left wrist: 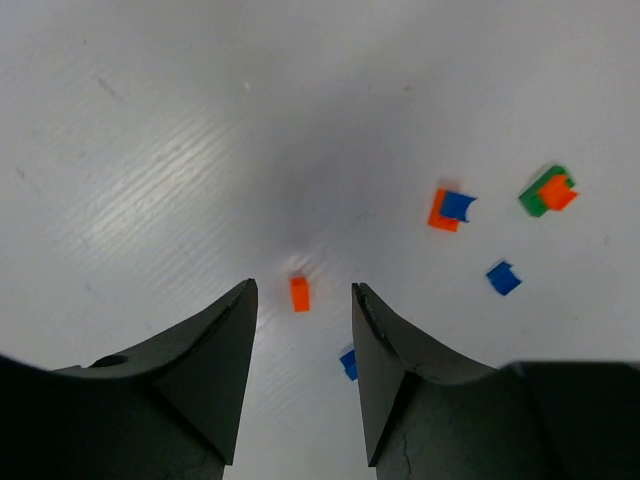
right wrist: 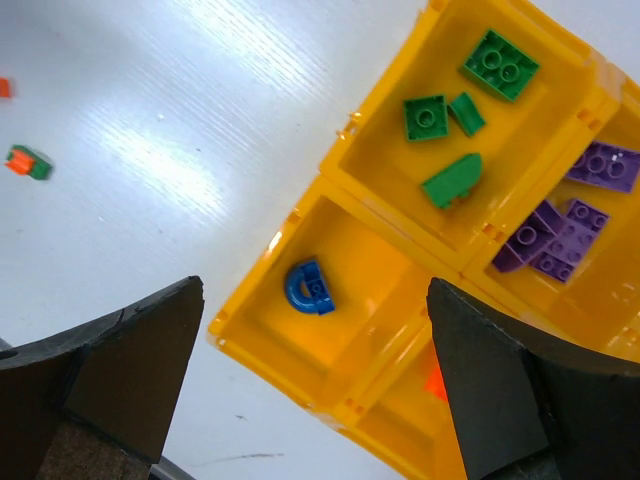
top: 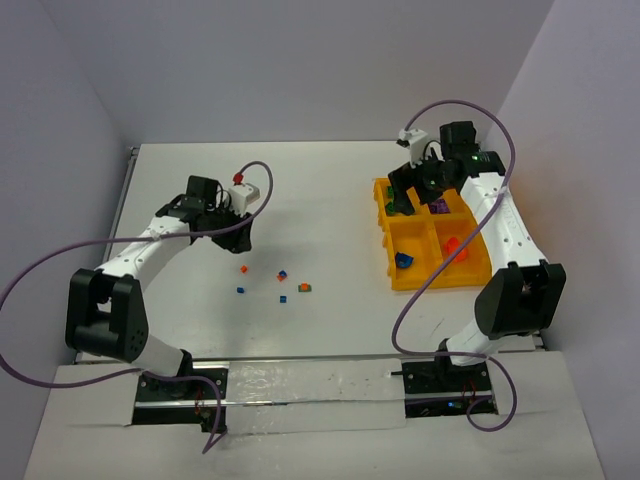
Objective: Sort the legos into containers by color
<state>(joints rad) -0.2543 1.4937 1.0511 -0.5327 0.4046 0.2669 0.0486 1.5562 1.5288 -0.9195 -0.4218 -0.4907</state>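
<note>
**Top view.** The left gripper (top: 233, 238) hangs over the white table (top: 330, 200), left of centre. The right gripper (top: 402, 200) hangs over the upper left of the yellow tray (top: 392, 270), at right. Loose legos (top: 282, 274) lie just below and right of the left gripper, well apart from the tray.

**Left wrist view.** The jaws stand apart. An orange bit (left wrist: 299, 294) lies on the table between the fingertips, and a gap shows on each side of it. A blue bit (left wrist: 348, 362) is partly hidden by the right-hand finger. At upper right lie an orange-and-blue piece (left wrist: 450, 209), a blue brick (left wrist: 503, 277) and a green-and-orange piece (left wrist: 548, 190).

**Right wrist view.** The jaws are spread wide and hold nothing. In the tray below:
- Upper compartment: four green pieces (right wrist: 455, 120).
- Right edge: purple pieces (right wrist: 565, 235).
- Centre compartment: one blue half-round (right wrist: 308, 286).
- Bottom compartment: an orange piece (right wrist: 433, 380), partly hidden.
</note>
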